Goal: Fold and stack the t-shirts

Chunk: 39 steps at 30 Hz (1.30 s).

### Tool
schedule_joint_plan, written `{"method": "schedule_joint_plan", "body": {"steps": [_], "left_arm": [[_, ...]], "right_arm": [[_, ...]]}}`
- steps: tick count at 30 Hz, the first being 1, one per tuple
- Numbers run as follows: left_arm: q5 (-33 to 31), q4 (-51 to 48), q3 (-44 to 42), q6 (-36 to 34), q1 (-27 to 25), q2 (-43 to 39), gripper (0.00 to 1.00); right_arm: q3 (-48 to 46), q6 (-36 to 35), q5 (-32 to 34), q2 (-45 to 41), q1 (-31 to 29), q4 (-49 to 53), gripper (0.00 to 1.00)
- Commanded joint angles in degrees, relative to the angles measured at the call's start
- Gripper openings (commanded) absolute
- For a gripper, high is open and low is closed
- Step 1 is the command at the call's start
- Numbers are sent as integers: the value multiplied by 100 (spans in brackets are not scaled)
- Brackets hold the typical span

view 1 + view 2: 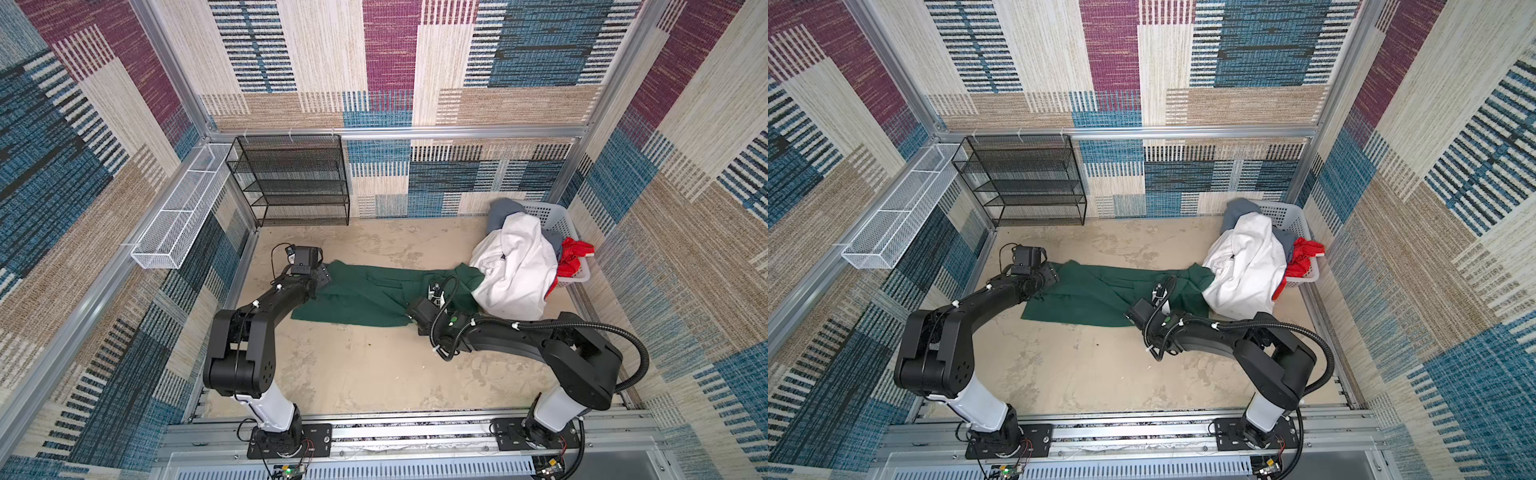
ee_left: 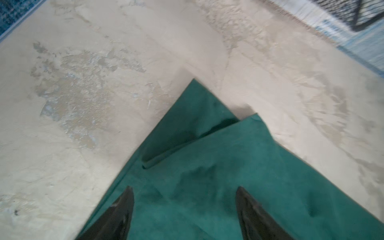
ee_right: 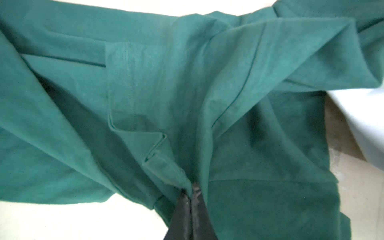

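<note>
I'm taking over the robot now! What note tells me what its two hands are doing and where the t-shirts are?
Left gripper: open, jaws apart over the left-end corner of the green t-shirt, gripping nothing.
Right gripper: shut on a fold of the green t-shirt.
Green t-shirt: stretched out but creased on the table, its right end against the white t-shirt.
White t-shirt spills out of the basket; the grey t-shirt and red t-shirt are in it.
Done: nothing folded or stacked.
Left: fold the green one, then the others, and stack them.
</note>
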<state>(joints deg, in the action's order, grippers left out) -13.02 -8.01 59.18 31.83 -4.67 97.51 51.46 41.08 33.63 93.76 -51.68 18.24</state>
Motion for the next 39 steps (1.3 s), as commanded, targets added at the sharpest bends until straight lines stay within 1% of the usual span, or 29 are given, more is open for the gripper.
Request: {"method": "schedule_joint_plan", "body": {"steps": [1, 6, 10, 15, 20, 24, 28, 30, 32, 36, 39], "left_arm": [[356, 80, 287, -65, 165, 277, 73], [1139, 166, 836, -216, 168, 672, 70], [1696, 221, 1271, -380, 163, 1095, 70], [1998, -439, 2186, -623, 159, 1879, 72], [2216, -611, 2657, -713, 159, 2366, 71], [2613, -850, 3101, -773, 150, 2752, 67], [2656, -997, 3275, -832, 124, 2926, 66], [2631, -1043, 3292, -854, 115, 2949, 63], [2591, -1124, 3306, -893, 115, 2955, 62], [2422, -1182, 3225, -1019, 89, 2838, 56], [2302, -1251, 3156, -1073, 80, 2737, 55]], "right_arm": [[-150, -61, -22, -113, -9, -306, 0], [-317, -72, -222, -114, -9, -378, 0], [-321, -264, -412, -78, -9, -583, 0], [-295, -315, -501, -33, -9, -657, 0], [-306, -371, -572, -17, -8, -715, 0], [-296, -365, -594, 16, -9, -718, 0], [-280, -376, -612, 30, -3, -718, 0], [-245, -358, -605, 53, -9, -646, 0], [-171, -337, -610, 72, -9, -564, 0], [-181, -328, -621, 29, -6, -604, 0], [-186, -319, -603, 35, -8, -597, 0]]}}
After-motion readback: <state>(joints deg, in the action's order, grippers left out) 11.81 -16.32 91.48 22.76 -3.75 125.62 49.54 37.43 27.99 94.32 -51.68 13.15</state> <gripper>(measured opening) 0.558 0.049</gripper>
